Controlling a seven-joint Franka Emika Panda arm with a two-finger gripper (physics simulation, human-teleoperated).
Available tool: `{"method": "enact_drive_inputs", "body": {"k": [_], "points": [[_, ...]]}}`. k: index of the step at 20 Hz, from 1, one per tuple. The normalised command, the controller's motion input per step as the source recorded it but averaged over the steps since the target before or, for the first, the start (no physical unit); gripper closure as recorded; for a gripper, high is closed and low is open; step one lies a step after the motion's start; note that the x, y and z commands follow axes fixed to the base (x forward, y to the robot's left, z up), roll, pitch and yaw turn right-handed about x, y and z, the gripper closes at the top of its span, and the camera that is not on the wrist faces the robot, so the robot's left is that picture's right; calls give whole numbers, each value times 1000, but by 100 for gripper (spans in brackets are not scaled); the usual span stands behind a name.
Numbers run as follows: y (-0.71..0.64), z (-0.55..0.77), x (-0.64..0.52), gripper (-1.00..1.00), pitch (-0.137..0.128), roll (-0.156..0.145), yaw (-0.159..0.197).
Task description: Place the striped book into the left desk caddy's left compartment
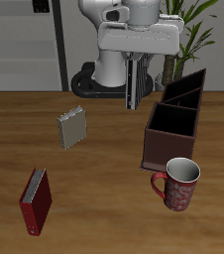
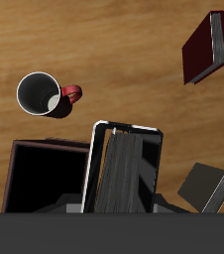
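Note:
My gripper is shut on the striped book, which hangs upright and edge-on above the table, behind and beside the left desk caddy. In the wrist view the striped book shows dark-grey and black stripes with a white border, between the fingers of my gripper. The dark brown caddy lies close beside the book, its open compartments in shadow. The book is apart from the caddy and above the wood.
A red-patterned mug stands in front of the caddy, also in the wrist view. A plain pale-grey book stands mid-table. A red book stands near the front edge. A plant stands behind.

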Motion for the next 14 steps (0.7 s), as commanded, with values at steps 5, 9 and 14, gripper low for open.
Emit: {"method": "enact_drive_inputs", "body": {"k": [5, 9, 14], "points": [[129, 264, -425, 100, -44, -8, -19], [108, 207, -571, 100, -13, -40, -50], [281, 59, -523, 100, -25, 5, -14]]}}
